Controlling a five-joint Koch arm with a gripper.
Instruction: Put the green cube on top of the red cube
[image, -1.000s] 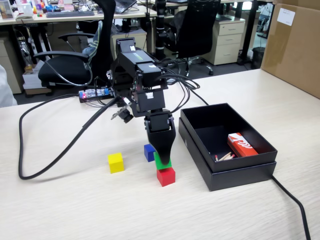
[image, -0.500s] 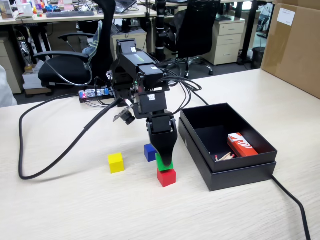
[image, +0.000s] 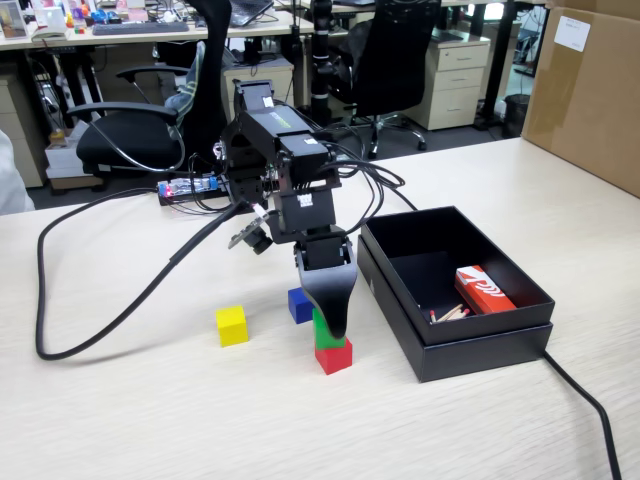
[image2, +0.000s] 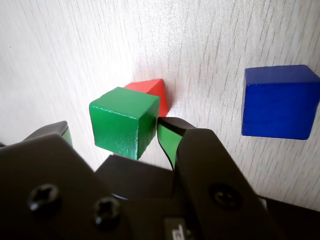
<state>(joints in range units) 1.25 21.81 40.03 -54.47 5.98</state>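
1. Down at the tip, the pincer (image2: 115, 134) stands with its jaws parted; the green cube (image2: 124, 122) sits between them, a sliver of gap on the right side in the wrist view, the left finger's green pad (image2: 62, 134) well clear of it; it grips nothing.
2. Green cube (image: 323, 334) rests on top of the red cube (image: 334, 355), slightly askew, so that a red corner (image2: 151, 92) peeks out beyond it in the wrist view.
3. Arm (image: 285, 190) is folded over the stack, its black finger (image: 330, 300) pointing straight down in front of the green cube.
4. Blue cube (image: 299, 304) lies just behind the stack; the yellow cube (image: 231, 325) lies apart to the left in the fixed view.
5. Black box (image: 480, 345) stands to the right, holding a red-and-white packet (image: 483, 290) whose writing is too small to read; no label on the arm can be read either.
6. Table (image: 130, 420) is pale wood grain; a black cable (image: 110, 310) loops across it.
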